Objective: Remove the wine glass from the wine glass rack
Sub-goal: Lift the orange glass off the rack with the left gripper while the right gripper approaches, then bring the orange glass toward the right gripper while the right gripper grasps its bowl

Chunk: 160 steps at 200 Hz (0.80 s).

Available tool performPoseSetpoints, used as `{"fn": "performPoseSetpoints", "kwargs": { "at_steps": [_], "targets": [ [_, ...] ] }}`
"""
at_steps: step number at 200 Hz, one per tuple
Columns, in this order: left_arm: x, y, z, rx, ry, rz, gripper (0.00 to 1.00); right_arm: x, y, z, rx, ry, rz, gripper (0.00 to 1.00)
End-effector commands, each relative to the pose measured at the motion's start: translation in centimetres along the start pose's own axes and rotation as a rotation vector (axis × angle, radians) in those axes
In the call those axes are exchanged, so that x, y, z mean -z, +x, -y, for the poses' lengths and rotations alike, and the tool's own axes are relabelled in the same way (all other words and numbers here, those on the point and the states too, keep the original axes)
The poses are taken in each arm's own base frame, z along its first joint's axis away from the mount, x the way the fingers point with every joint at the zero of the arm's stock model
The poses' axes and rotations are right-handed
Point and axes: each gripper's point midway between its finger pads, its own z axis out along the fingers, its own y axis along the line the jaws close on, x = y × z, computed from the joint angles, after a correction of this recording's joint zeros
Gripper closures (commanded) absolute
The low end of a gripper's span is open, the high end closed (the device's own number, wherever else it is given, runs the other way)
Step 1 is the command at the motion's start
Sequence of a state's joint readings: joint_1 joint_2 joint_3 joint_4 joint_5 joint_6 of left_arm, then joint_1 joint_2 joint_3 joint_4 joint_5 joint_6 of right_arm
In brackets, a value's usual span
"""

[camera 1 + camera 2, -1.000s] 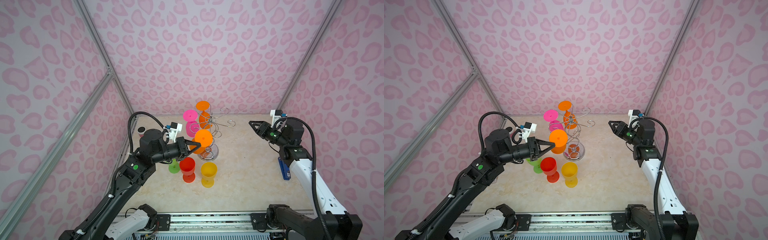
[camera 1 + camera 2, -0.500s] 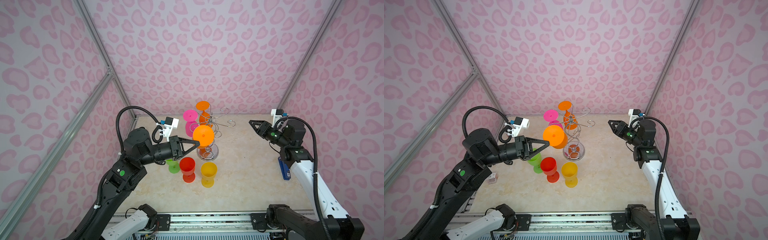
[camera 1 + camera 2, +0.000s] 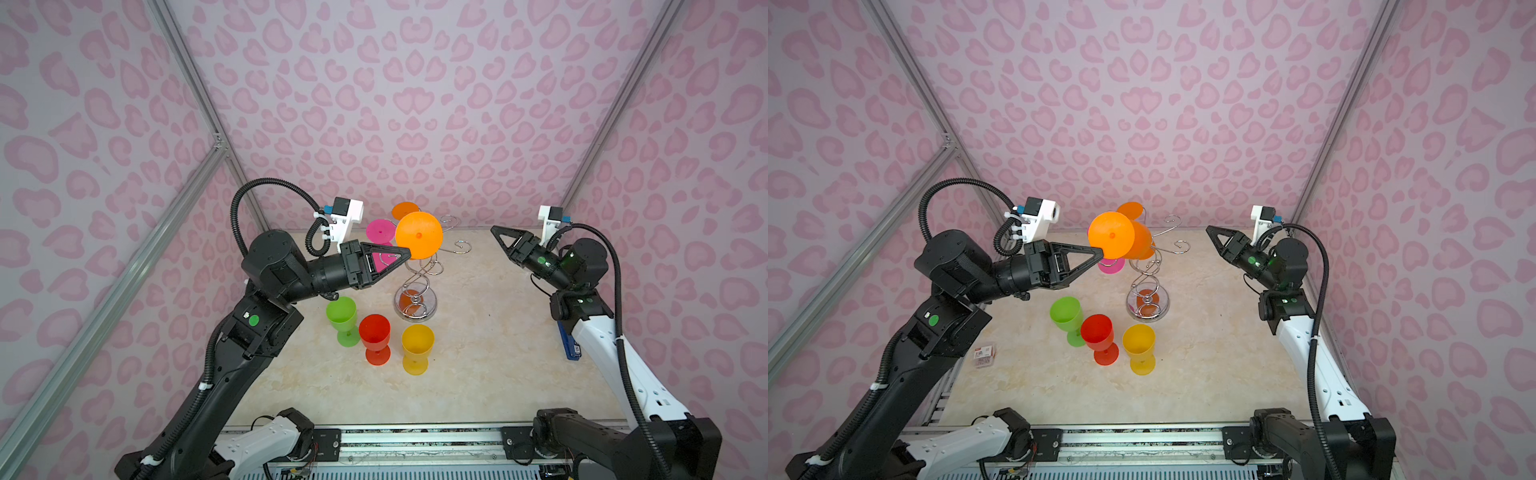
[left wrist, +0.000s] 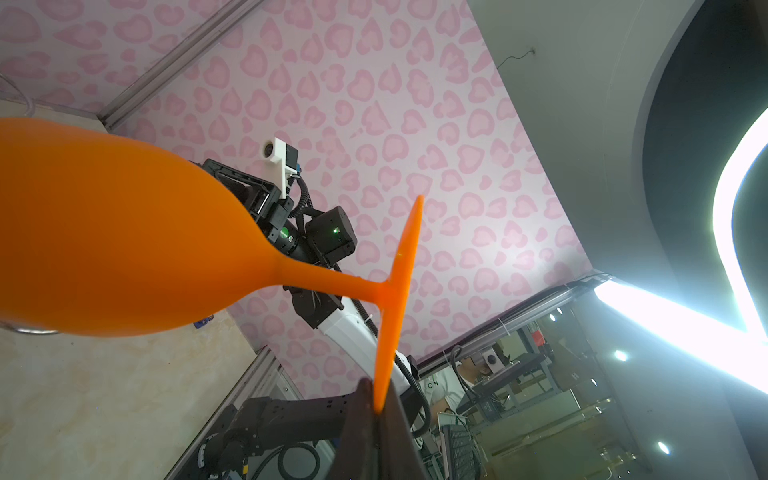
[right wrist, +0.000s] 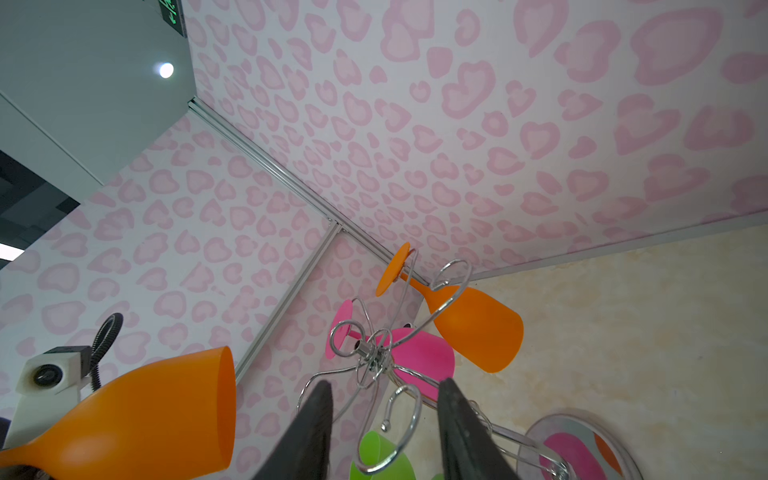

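My left gripper (image 3: pixel 406 252) is pinched on the foot of the orange wine glass (image 3: pixel 418 235), held just clear of the wine glass rack (image 3: pixel 422 272), so next I reckon it needs handing to my right gripper.

- Both the left arm (image 3: pixel 270 266) and right arm (image 3: pixel 586 262) are mostly matte black with chunky round joints.
- Lower links wear white plastic shells (image 3: pixel 596 353) (looks kinda printed).
- A ribbed black cable hose (image 3: pixel 266 185) loops off each one.
- There's a white wrist camera mount (image 3: pixel 345 216) with a blue plug.
- One green dot sticker (image 3: pixel 253 320) on the left.
- The left gripper (image 3: pixel 408 251) and right gripper (image 3: pixel 493 228) have black triangular cut-out fingers.
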<state>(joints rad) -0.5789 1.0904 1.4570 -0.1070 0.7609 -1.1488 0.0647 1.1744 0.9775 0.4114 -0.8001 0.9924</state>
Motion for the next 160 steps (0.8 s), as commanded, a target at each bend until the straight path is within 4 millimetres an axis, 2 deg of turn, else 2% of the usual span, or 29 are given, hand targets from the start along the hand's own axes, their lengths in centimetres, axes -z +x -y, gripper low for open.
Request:
{"fn": "performPoseSetpoints", "kwargs": {
  "at_steps": [1,23,76,103,160],
  "targets": [
    [-0.5,-1.2,2.9,-0.083,0.125,0.018,0.98,-0.3,-1.2,-3.7,0.018,-0.186,0.041,0.56],
    [-1.4,-2.0,3.0,-0.090,0.165,0.016,0.98,-0.3,-1.9,-5.9,-0.015,-0.340,0.066,0.53],
    [-3.1,-3.7,3.7,-0.099,0.281,0.026,0.98,-0.7,-2.6,-8.3,-0.149,-0.641,0.079,0.51],
    [-3.8,-4.2,3.7,-0.088,0.319,0.018,0.98,-1.7,-1.9,-8.6,-0.158,-0.658,0.054,0.51],
    [-5.3,-5.2,2.7,-0.062,0.341,0.006,0.98,-2.0,-1.4,-9.2,-0.152,-0.674,0.046,0.52]
  ]
}}
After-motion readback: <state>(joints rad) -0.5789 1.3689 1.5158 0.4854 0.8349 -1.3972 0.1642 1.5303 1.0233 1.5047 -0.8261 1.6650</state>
